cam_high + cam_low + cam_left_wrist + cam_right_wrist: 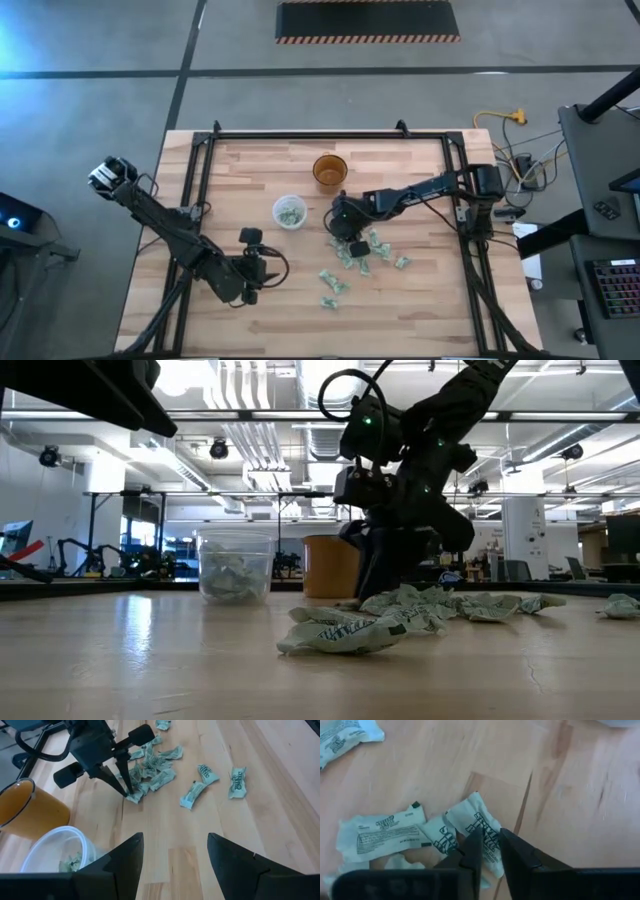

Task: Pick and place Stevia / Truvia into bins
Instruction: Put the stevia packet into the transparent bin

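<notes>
Several pale green-and-white sachets [362,250] lie scattered on my wooden table [420,300], mostly in a loose heap right of centre, with a few strays nearer the front. Some already sit inside the translucent cup [290,212]. Printing shows on the packets, but I can't read a brand. My right gripper [489,851] is down at the heap's edge, fingers drawn narrow on the corner of one sachet [482,832]. Just behind stands the amber cup [329,170]. My left gripper [175,852] hovers half open, near the translucent cup.
</notes>
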Controlling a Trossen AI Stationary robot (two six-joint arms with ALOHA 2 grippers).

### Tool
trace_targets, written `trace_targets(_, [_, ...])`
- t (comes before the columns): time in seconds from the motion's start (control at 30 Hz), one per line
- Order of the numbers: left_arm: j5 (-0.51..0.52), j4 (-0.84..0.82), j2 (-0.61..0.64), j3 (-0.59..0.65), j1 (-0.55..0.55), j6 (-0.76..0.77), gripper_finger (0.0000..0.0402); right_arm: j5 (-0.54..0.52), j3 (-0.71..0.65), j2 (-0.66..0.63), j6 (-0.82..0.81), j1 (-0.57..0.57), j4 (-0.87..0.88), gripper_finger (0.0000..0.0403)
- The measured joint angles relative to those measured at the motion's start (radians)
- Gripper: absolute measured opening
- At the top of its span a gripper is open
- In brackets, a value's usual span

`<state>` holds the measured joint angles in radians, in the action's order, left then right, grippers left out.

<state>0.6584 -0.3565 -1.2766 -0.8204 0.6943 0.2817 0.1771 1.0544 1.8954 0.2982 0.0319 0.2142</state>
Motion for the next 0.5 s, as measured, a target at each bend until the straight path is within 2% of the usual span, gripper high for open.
trace_targets(0.13, [0.0,0.0,0.0,0.001,0.0,0.0,0.0203,-0.003,0.009,0.0,0.024,-0.001,0.0,0.0013])
trace_targets(0.27, [-0.001,-0.001,0.0,0.006,0.0,-0.008,0.0203,-0.05,0.041,0.0,0.043,-0.001,-0.008,0.0009])
trace_targets(0.5, [-0.001,0.0,0.0,0.007,0.0,-0.01,0.0203,-0.05,0.128,-0.001,0.095,-0.002,-0.009,0.0009])
